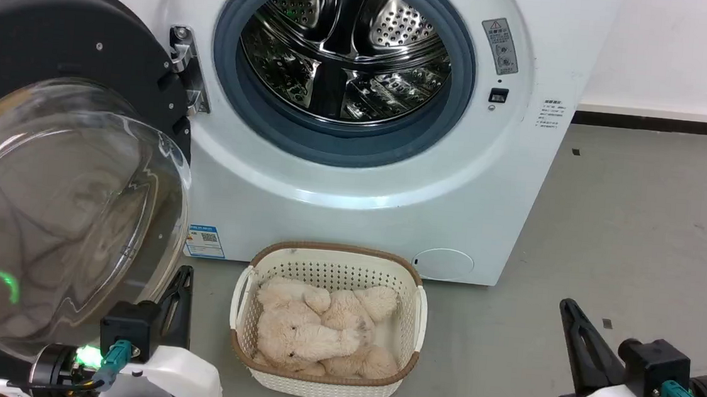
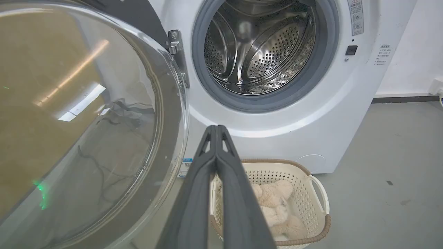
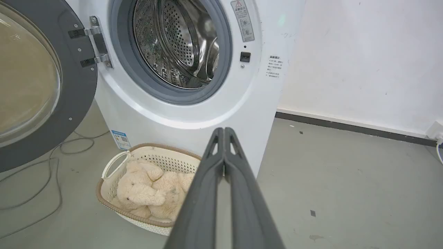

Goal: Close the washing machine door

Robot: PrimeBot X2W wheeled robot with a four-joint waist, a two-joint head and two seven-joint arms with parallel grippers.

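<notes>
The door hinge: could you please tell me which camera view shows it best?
The right wrist view: the hinge shows whole and unobstructed, both dark brackets reaching onto the washing machine door. The head view shows the hinge smaller and at a slant. In the left wrist view the door's glass bowl covers its door side.

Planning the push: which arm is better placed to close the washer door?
Left. The left gripper, shut, sits beside the open washing machine door; the right gripper is beyond the basket, farther away.
</notes>
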